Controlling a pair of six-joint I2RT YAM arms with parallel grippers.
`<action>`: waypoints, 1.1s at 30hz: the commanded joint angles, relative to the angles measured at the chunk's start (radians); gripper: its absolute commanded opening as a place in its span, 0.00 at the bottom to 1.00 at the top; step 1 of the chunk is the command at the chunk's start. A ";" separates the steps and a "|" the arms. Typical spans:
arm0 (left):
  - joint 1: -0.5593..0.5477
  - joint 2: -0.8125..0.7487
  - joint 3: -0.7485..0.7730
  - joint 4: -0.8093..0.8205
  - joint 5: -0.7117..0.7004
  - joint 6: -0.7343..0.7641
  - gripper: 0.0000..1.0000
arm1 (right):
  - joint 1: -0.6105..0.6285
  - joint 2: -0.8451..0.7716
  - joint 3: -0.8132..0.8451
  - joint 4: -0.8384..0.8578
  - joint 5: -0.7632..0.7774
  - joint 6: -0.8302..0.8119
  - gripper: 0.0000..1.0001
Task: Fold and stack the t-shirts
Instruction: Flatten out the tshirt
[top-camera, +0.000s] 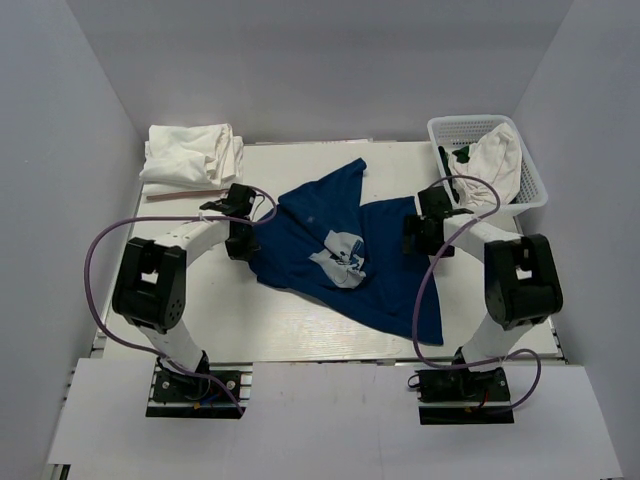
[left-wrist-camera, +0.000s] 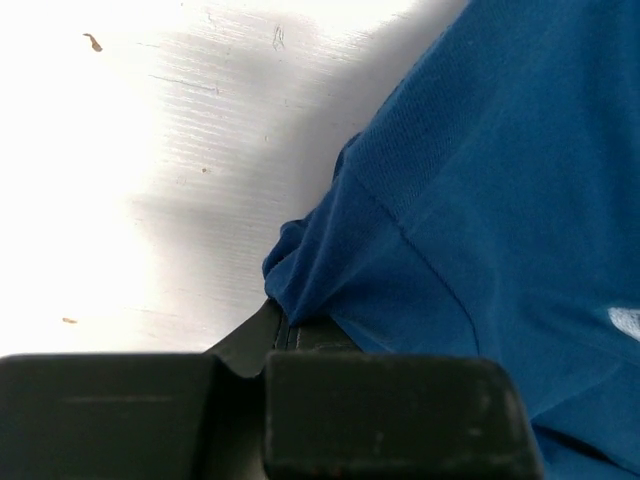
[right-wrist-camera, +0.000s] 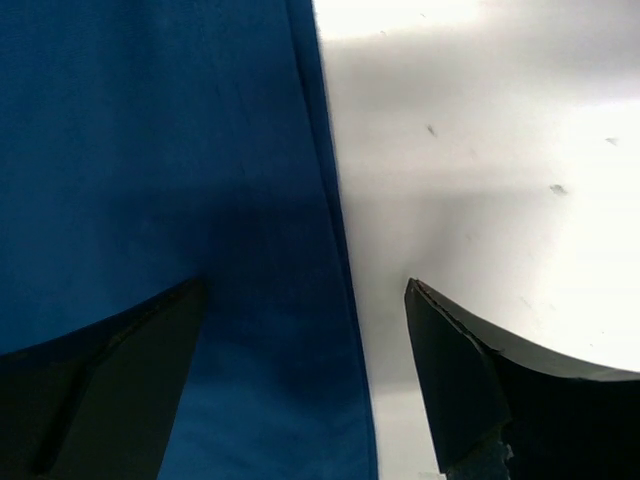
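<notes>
A navy blue t-shirt (top-camera: 310, 225) lies crumpled and spread across the middle of the table, its pale print (top-camera: 340, 258) facing up. My left gripper (top-camera: 243, 240) is at the shirt's left edge. In the left wrist view it (left-wrist-camera: 275, 330) is shut on a bunched fold of the navy cloth (left-wrist-camera: 480, 180). My right gripper (top-camera: 420, 235) hangs over the shirt's right edge. Seen from the right wrist, it (right-wrist-camera: 305, 290) stands open, one finger over the navy cloth (right-wrist-camera: 150, 150) and the other over bare table. White t-shirts (top-camera: 190, 155) lie piled at the back left.
A white lattice basket (top-camera: 535, 185) stands at the back right corner with a white garment (top-camera: 495, 155) in it. Purple cables loop off both arms. Walls close in the table on the left, right and back.
</notes>
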 joint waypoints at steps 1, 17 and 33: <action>0.000 -0.081 0.027 -0.009 -0.007 0.011 0.00 | 0.026 0.079 0.077 0.010 0.076 -0.015 0.86; 0.000 -0.408 0.249 0.026 -0.099 0.064 0.00 | 0.049 -0.211 0.224 0.004 0.308 0.066 0.00; -0.009 -0.848 0.481 0.003 -0.336 0.114 0.00 | 0.042 -0.700 0.476 0.040 0.462 -0.114 0.00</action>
